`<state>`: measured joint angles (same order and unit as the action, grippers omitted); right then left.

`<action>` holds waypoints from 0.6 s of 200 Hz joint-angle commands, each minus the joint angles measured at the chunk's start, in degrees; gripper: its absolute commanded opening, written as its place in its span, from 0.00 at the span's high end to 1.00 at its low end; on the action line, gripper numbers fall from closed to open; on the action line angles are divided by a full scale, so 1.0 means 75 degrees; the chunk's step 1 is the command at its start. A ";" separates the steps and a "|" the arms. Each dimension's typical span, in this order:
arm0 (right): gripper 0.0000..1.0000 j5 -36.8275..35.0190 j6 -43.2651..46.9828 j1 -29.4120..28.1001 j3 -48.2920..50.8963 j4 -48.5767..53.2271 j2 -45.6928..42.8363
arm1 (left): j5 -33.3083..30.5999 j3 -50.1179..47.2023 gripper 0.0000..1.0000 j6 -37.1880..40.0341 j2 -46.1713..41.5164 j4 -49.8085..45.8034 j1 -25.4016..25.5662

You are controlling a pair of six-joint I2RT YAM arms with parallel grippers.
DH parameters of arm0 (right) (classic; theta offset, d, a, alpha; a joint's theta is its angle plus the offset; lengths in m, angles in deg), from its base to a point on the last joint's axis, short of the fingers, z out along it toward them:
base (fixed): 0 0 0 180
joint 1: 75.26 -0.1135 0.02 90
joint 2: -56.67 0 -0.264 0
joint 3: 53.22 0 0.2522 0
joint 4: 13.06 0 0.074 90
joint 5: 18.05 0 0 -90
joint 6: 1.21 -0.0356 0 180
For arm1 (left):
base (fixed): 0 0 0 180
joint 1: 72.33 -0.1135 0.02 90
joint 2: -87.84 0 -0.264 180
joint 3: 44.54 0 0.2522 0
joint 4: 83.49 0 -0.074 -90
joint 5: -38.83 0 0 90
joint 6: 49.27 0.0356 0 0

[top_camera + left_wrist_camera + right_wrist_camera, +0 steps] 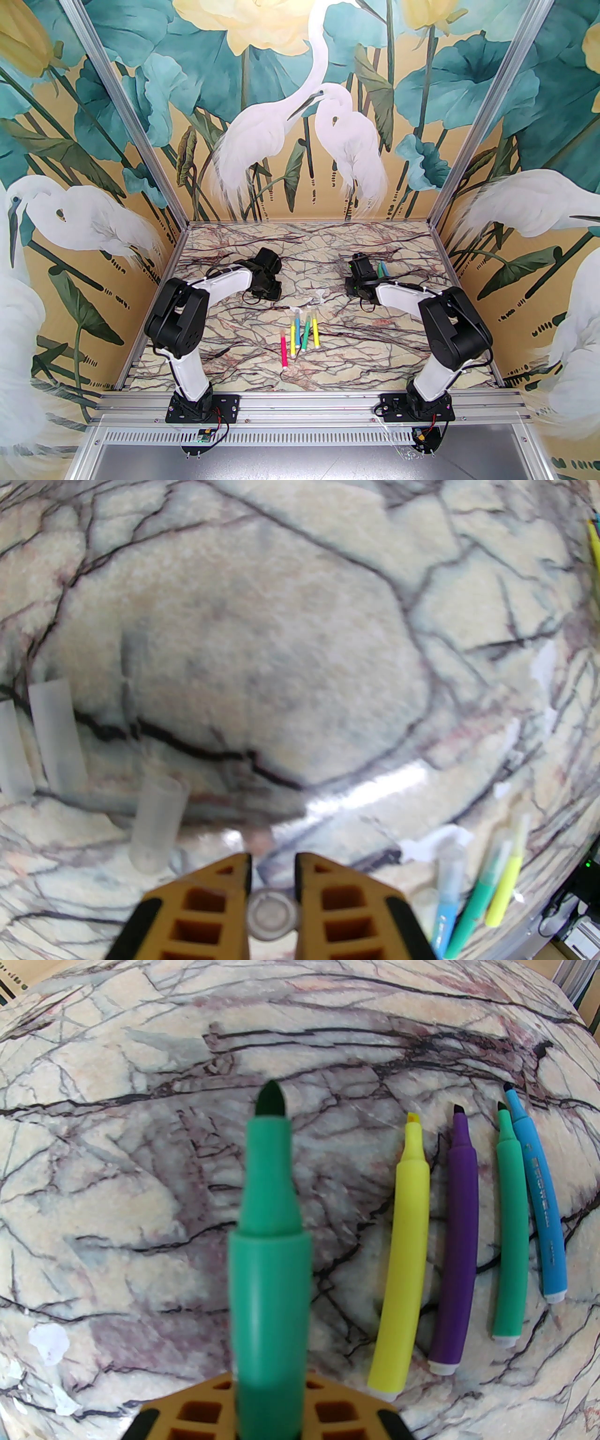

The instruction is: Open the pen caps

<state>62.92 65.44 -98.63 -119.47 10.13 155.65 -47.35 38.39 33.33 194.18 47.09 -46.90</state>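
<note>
My left hand (273, 862) pinches a clear cap (272, 915); my right hand (272, 1382) grips the uncapped green pen (269, 1222). I should lower it level at three o'clock, beside the yellow pen (408, 1241).

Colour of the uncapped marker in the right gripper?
Green plastic barrel, dark green felt tip; clearest in right wrist view.

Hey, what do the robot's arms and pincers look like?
The left arm and right arm have white shells, black joints and black base plates, with red and black wires there. The left pincer and right pincer have orange lattice fingers edged in black.
</note>
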 commanded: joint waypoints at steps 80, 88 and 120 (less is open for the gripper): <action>0.93 -0.0156 -0.0144 0.0198 -0.0314 0.0207 0.0410 | -0.0907 0.0605 1.00 0.0303 0.0652 -0.0449 0.0055; 0.92 -0.0197 -0.0154 0.0210 -0.0323 0.0235 0.0420 | -0.0908 0.0649 1.00 0.0308 0.0690 -0.0438 0.0055; 0.86 -0.0282 -0.0201 0.0234 -0.0316 0.0278 0.0457 | -0.0953 0.0828 0.96 0.0331 0.0837 -0.0457 0.0055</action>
<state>62.46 65.00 -97.26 -120.63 11.27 157.92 -53.01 42.76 34.60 198.62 44.65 -46.81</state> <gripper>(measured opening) 0.183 0.163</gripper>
